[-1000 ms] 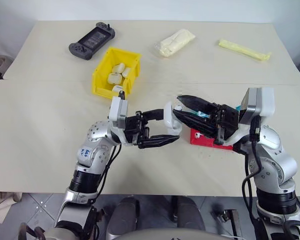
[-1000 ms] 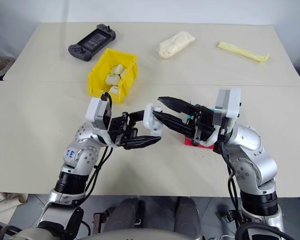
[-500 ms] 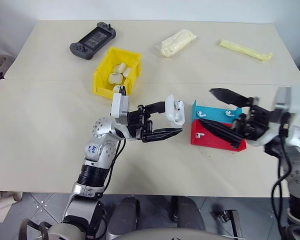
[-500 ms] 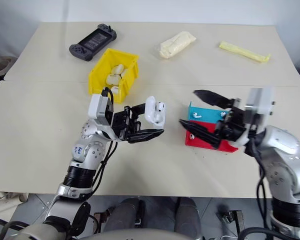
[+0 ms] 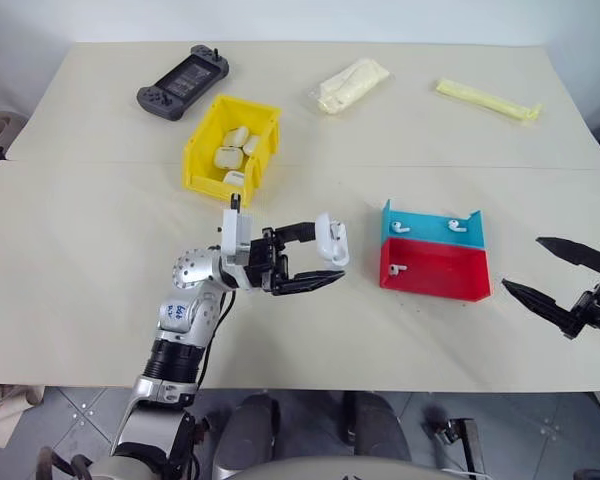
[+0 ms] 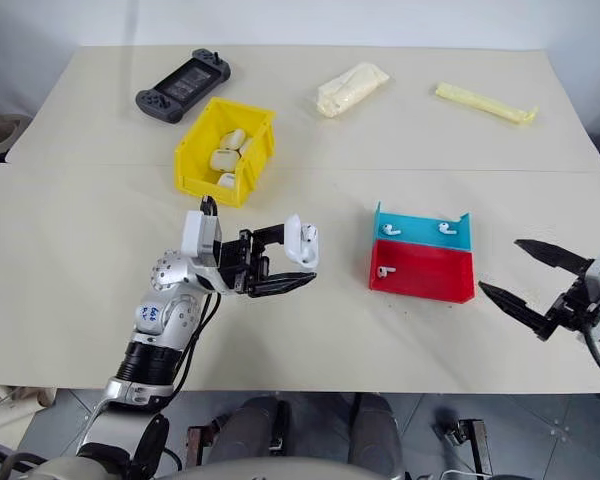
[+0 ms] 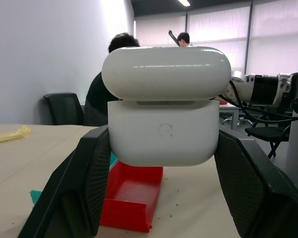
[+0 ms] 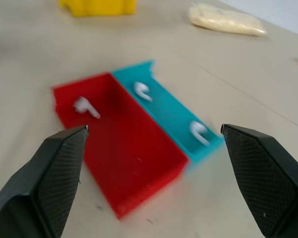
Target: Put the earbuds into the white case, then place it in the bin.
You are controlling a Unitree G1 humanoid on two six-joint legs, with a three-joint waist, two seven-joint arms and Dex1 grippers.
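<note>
My left gripper [image 5: 329, 253] is shut on the white case [image 5: 331, 238] and holds it above the table's middle, its lid ajar [image 7: 164, 72]. The case's body [image 7: 164, 134] sits clamped between the two black fingers [image 7: 84, 183]. My right gripper [image 5: 521, 263] stands open and empty near the table's right front, apart from the trays. Two earbuds [image 5: 401, 227] [image 5: 456, 225] lie in the blue tray [image 5: 435, 237], and one earbud [image 5: 396, 269] lies in the red tray [image 5: 440, 275]. The yellow bin [image 5: 267, 150] stands behind the left gripper.
Several white cases [image 5: 230, 155] lie in the bin. At the table's far side are a black game controller [image 5: 183, 82], a pale bag [image 5: 352, 84] and a yellow packet [image 5: 488, 99]. People [image 7: 114, 64] sit beyond the table in the left wrist view.
My right gripper has drawn away from the case, swung far right past the trays and opened wide. The left gripper keeps its hold on the case, slightly lower.
</note>
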